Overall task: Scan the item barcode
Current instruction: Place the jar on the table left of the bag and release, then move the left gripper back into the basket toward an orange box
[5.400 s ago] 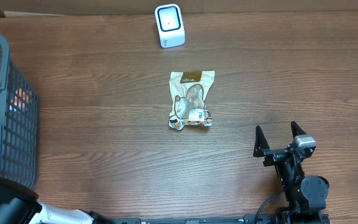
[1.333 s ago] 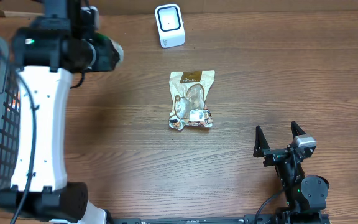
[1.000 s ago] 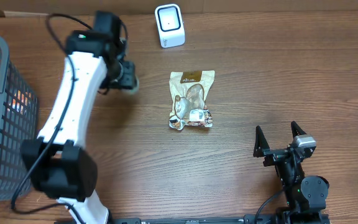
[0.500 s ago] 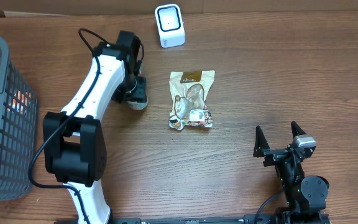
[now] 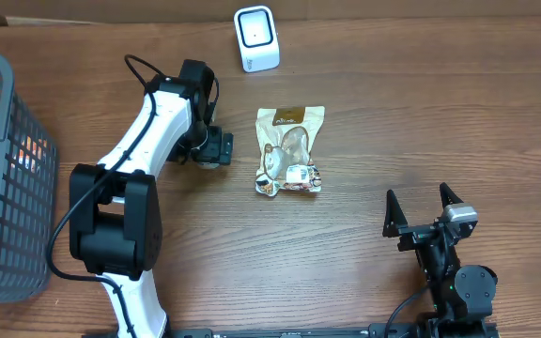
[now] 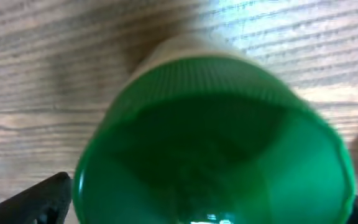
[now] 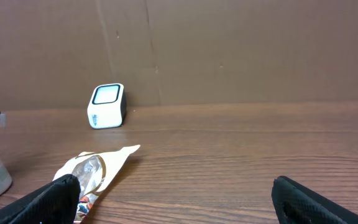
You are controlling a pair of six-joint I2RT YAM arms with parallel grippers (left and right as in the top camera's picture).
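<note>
Just left of the snack pouch (image 5: 289, 150), my left end effector (image 5: 212, 150) straddles the green-capped bottle (image 6: 210, 143), jaws spread. The right end effector (image 5: 418, 202) idles open. I judge this the release step. Next I'd lift straight clear.

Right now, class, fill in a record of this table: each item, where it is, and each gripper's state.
scanner: far side of table, beyond the pouch
pouch: flat, mid-table, untouched
green-capped container: between the left gripper's fingers, left of the pouch
left gripper: over the container; grip unclear
right gripper: open, empty, near side
basket: left edge, packets inside
</note>
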